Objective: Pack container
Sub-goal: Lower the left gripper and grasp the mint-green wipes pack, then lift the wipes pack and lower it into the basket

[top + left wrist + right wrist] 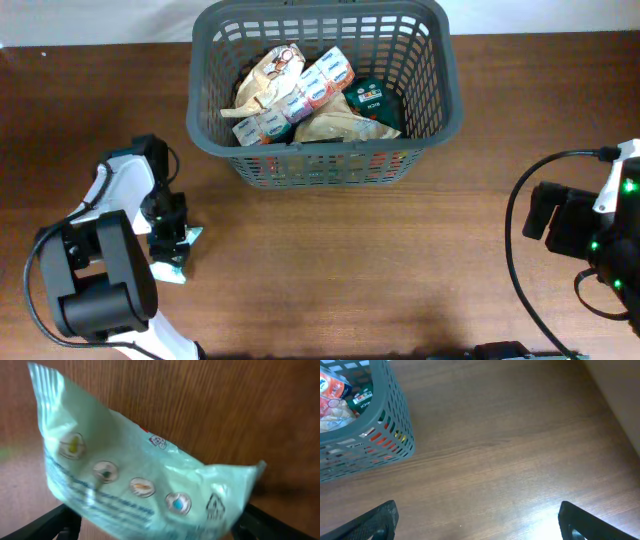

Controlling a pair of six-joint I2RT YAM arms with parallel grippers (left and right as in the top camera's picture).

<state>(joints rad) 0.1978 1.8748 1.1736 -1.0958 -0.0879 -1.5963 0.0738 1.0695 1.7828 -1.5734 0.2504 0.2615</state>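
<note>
In the left wrist view, the left gripper (160,527) is standing with its jaws wide apart, one dark finger (52,525) showing at the lower left corner and the other at the lower right. A mint-green packet (135,475) is lying tilted between them, filling most of the frame. Whether the pads are pressing on it cannot be told. The packet is showing a row of four round badges (yellowish, dark, orange and a blue drop), a triangular recycling mark near its right end and a small red-and-blue mark at its upper edge. Its lines of blue print are too blurred to read.

In the right wrist view, the right gripper (480,522) is hanging just as wide open over the bare brown wooden table (520,460), gripping nothing.

From overhead, the left arm is sitting at the lower left and the right arm at the right edge, with a black cable (515,235) looping beside it.

Farther off, the container (320,165) is standing at the top centre of the overhead frame, well apart from both grippers. Inside it, a tan packet (268,75) is leaning at the left, a white multipack (300,95) with pink and blue labels is lying diagonally, a beige packet (345,125) is lying below it, and a dark green packet (372,100) is sitting at the right, its white writing too small to read.
</note>
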